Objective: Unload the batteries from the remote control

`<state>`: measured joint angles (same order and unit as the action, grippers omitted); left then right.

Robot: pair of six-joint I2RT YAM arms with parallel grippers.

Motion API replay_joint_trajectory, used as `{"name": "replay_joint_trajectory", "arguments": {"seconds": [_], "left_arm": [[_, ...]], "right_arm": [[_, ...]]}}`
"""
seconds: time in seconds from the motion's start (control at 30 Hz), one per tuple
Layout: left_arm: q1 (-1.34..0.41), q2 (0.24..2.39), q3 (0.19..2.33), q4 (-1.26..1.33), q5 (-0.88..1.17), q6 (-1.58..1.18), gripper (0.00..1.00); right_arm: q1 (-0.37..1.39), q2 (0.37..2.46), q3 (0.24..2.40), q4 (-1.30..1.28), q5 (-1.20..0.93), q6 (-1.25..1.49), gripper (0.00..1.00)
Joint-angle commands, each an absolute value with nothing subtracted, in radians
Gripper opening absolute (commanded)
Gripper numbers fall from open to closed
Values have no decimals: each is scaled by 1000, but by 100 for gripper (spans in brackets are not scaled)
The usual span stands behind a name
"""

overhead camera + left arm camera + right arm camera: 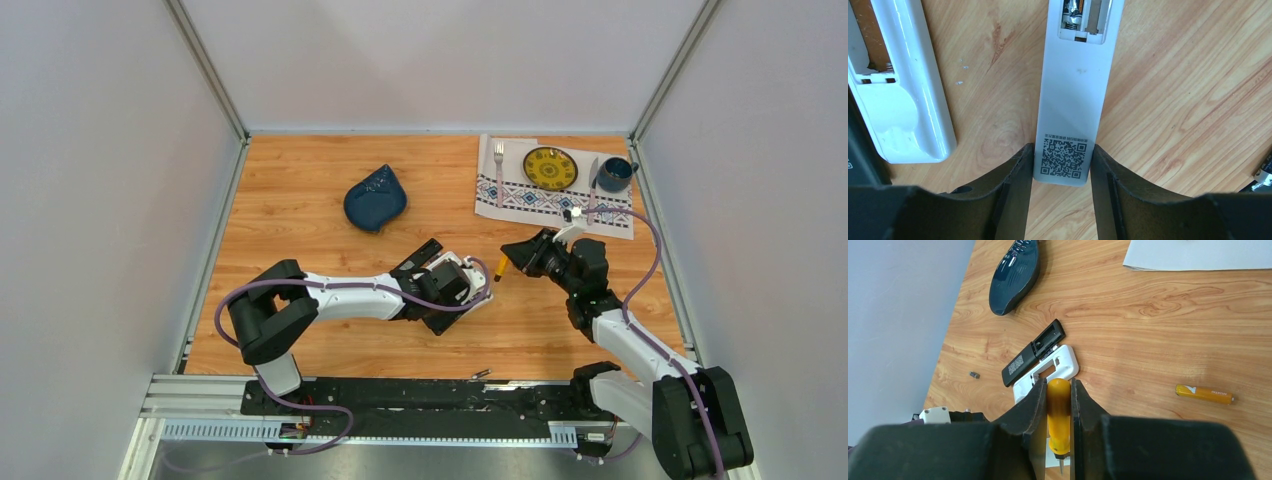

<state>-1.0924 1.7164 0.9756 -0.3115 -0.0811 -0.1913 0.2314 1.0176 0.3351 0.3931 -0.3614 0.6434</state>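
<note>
My left gripper (1062, 150) is open around the near end of a white remote (1070, 95) that lies back-up on the table, QR label between the fingers. Its battery bay (1084, 22) is open, with a battery (1075, 9) still inside. In the top view that gripper (462, 290) is at the table's middle. My right gripper (1059, 382) is shut on an orange-handled screwdriver (1059, 412), tip pointing down, and hovers just right of the left gripper (512, 258). An orange-gold battery (1204, 393) lies loose on the wood. A dark battery's end (1263, 175) shows at the edge.
A second white remote shell (898, 100) with an empty open bay lies left of the first one, a black remote (1033, 352) beside it. A dark blue dish (375, 198) is behind. A placemat (520, 195) holds a fork, a yellow plate (549, 168) and a mug (614, 175). A small grey bit (974, 375) lies near the left wall.
</note>
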Motion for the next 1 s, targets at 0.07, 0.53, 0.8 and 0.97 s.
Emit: {"name": "replay_joint_trajectory", "arguments": {"seconds": [0.07, 0.53, 0.8, 0.97], "left_arm": [[-1089, 1717, 945, -416, -61, -161, 53], [-1097, 1726, 920, -376, -5, -183, 27], [-1101, 1733, 916, -367, -5, -196, 8], [-1103, 1730, 908, -351, -5, -202, 4]], "right_arm": [[232, 1005, 391, 385, -359, 604, 0], [233, 1112, 457, 361, -328, 557, 0], [284, 1163, 503, 337, -239, 528, 0], [314, 1216, 525, 338, -192, 512, 0]]}}
